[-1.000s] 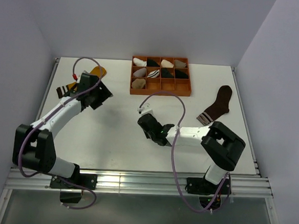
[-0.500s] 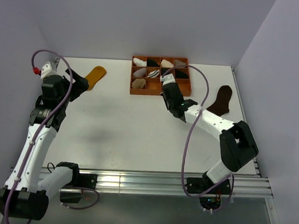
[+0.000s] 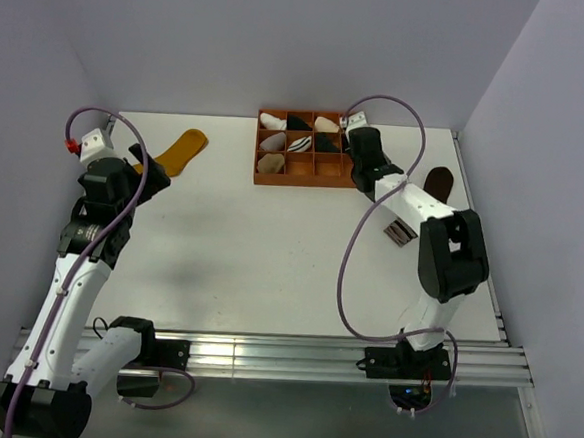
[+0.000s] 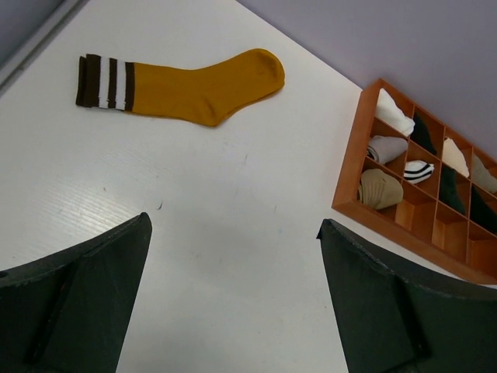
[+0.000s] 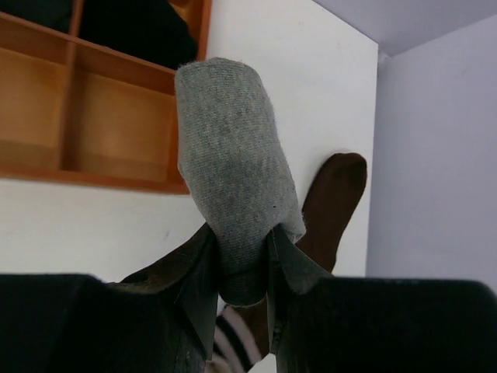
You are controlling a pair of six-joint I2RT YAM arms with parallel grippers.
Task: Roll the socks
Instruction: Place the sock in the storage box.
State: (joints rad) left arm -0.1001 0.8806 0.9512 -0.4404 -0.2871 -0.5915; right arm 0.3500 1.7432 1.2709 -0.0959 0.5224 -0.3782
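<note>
Socks: three in view, one mustard, one grey, one dark brown, all well apart from each other.
Mustard sock (image 4: 186, 84): lies flat on the white table (image 4: 233, 194) near its far left corner. The toe points toward the tray, and the cuff striped in dark brown and white is at the left. Nothing touches it.
Left gripper (image 4: 233, 224): jaws spread wide with nothing between them. It is raised above the table on the near side of the mustard sock and clear of it.
Grey sock (image 5: 233, 179): rolled into a stubby bundle. Its lower end is pinched, and the rest sticks out past the fingertips.
Right gripper (image 5: 242, 241): clamped on the grey sock and held by the right end of the tray. Which compartment it is over cannot be told.
Dark brown sock (image 5: 330, 202): flat on the table to the right of the tray, near the right wall. Its striped cuff is at the near end, and the right arm partly covers it in the top view.
Orange tray (image 4: 351, 203): a gridded box at the far middle of the table. Its far and left cells hold small white, black, striped and beige sock bundles (image 4: 380, 186). The near cells toward the right are bare.
</note>
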